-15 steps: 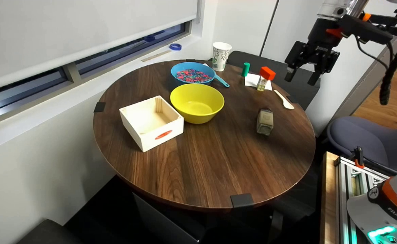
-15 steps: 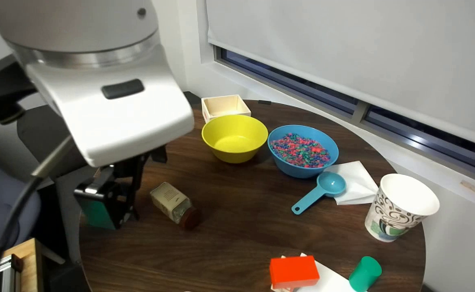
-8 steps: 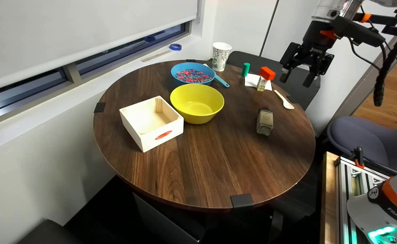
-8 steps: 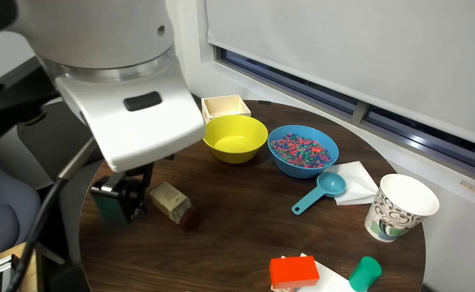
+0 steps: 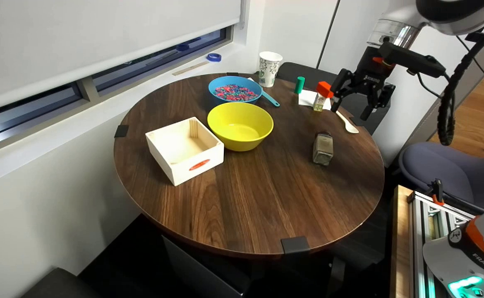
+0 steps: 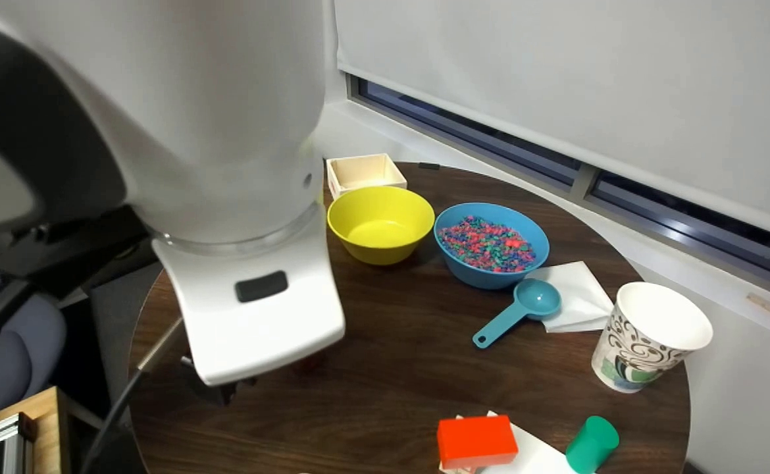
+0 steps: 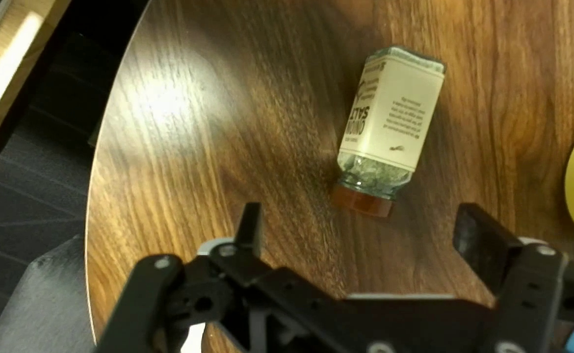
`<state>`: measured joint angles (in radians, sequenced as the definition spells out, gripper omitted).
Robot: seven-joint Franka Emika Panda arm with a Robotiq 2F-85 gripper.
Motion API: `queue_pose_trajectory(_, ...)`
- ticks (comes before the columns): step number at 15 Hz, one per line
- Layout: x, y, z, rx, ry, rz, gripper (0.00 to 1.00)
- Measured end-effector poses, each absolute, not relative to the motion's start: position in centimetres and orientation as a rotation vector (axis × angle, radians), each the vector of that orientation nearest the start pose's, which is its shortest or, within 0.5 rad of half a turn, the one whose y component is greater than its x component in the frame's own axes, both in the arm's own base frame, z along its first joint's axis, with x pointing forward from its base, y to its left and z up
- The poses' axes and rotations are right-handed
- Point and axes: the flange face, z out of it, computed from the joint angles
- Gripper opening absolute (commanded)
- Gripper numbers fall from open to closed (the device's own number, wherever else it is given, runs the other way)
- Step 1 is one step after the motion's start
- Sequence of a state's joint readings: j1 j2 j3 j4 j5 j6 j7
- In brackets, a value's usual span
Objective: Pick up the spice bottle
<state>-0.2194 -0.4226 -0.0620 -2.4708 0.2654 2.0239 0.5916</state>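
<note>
The spice bottle lies on its side on the round wooden table. In the wrist view the bottle is clear glass with a pale "onion salt" label and a brown cap pointing toward the gripper. In an exterior view the white arm hides nearly all of it. My gripper is open and empty, above the table's edge and beyond the cap end of the bottle. In the wrist view the open gripper has its fingers wide apart, with the cap between and just ahead of the fingertips, not touched.
A yellow bowl stands beside the bottle, with a wooden box and a blue bowl of colored bits beyond. A red block, green cylinder, white spoon and paper cup are near the far edge.
My open gripper has moved left and down in an exterior view, closer to the table and bottle. The arm now covers the bottle in an exterior view. The bottle has not moved.
</note>
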Motion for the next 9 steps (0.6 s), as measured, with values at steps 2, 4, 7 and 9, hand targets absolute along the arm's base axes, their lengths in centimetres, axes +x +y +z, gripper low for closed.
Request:
queue_pose_trajectory(2,40.4,-10.3,43.2,-2.493,1.432,0.088,1.0)
queue_pose_trajectory(4,40.8,-10.5,42.2,-2.429,1.476,0.096,1.0)
queue_pose_trajectory(7,41.4,-10.7,40.9,-2.347,1.515,0.119,1.0)
queue_pose_trajectory(9,41.6,-10.7,40.2,-2.311,1.53,0.147,1.0)
